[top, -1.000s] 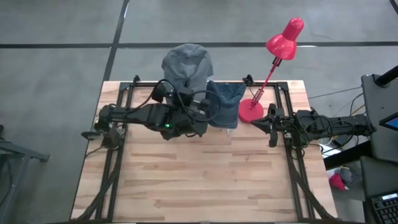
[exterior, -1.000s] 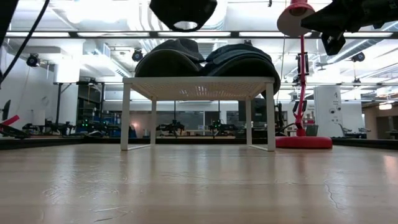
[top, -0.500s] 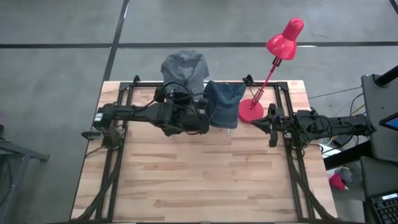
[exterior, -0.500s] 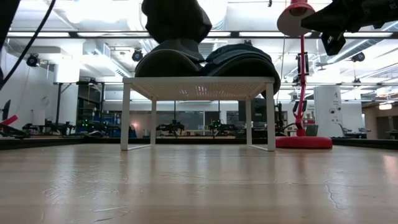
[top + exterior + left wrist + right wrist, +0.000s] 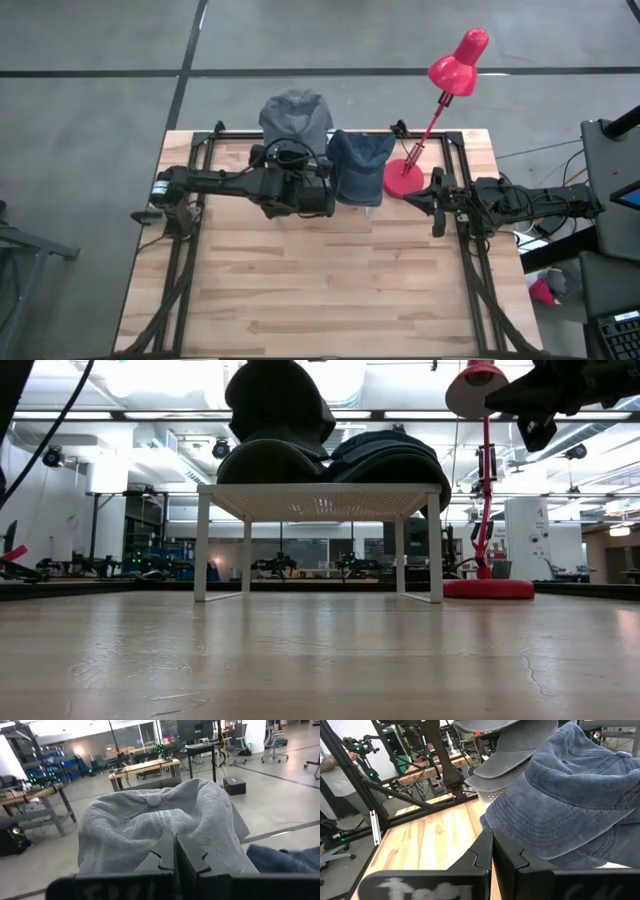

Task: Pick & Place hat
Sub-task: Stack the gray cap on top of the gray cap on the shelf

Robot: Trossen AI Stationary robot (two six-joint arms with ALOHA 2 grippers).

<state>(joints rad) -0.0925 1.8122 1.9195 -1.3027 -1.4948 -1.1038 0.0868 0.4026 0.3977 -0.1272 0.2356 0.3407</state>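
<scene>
A grey hat point(image 5: 145, 820) with a top button is in my left gripper point(image 5: 175, 847), which points level toward the table's far edge and is shut on it. In the low view the hat point(image 5: 280, 400) hangs right over another grey hat point(image 5: 268, 460) lying on a white rack point(image 5: 320, 488). I cannot tell whether the two touch. A blue hat point(image 5: 358, 165) lies beside them on the rack. My right gripper point(image 5: 492, 852) waits shut at the table's right side, short of the blue hat point(image 5: 570, 795). My left gripper pinches the grey hat's near edge point(image 5: 175, 836) between its two fingers, coming level from the table's near side. The cloth dips in where the fingers meet it. The fingers hide which part of the edge it is. The hat sits upright, button up, beyond the fingertips.
A red desk lamp point(image 5: 405, 178) stands at the far right of the table, its head point(image 5: 458, 60) leaning out past the far edge. The rack's legs point(image 5: 200, 550) stand on the wooden top. Bare wood point(image 5: 320, 290) fills the near half.
My left gripper has gone down toward the rack, still shut on the grey hat, and has rolled a little. The hat has sunk from high above the rack to just over the grey hat lying there.
</scene>
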